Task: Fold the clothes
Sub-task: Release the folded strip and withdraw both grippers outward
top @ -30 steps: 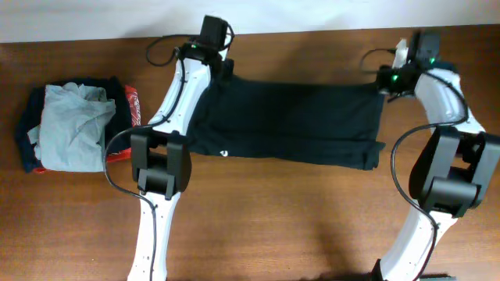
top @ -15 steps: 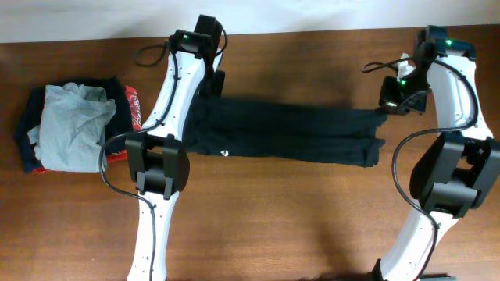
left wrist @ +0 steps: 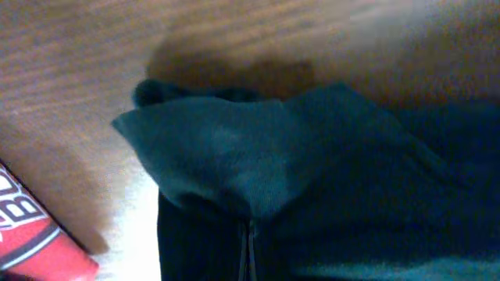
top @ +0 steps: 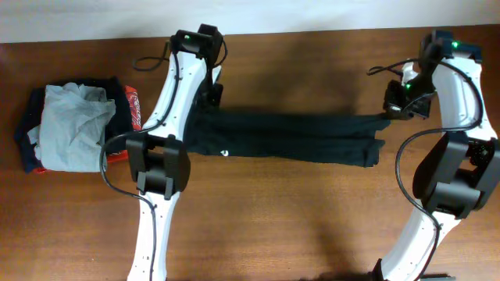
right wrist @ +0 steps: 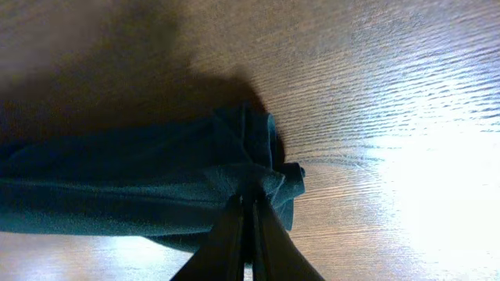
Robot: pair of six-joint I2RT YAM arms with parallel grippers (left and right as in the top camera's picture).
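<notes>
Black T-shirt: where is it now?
Overhead view: the black T-shirt spans mid-table, gripped at its ends by the left claw and right claw, right of the light grey shirt.

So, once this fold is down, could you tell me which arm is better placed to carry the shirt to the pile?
Left, I think. The pile of garments lies beyond the left jaws' end of the black T-shirt; the right jaws pinch the opposite end, farthest away. Both grip fabric.
</notes>
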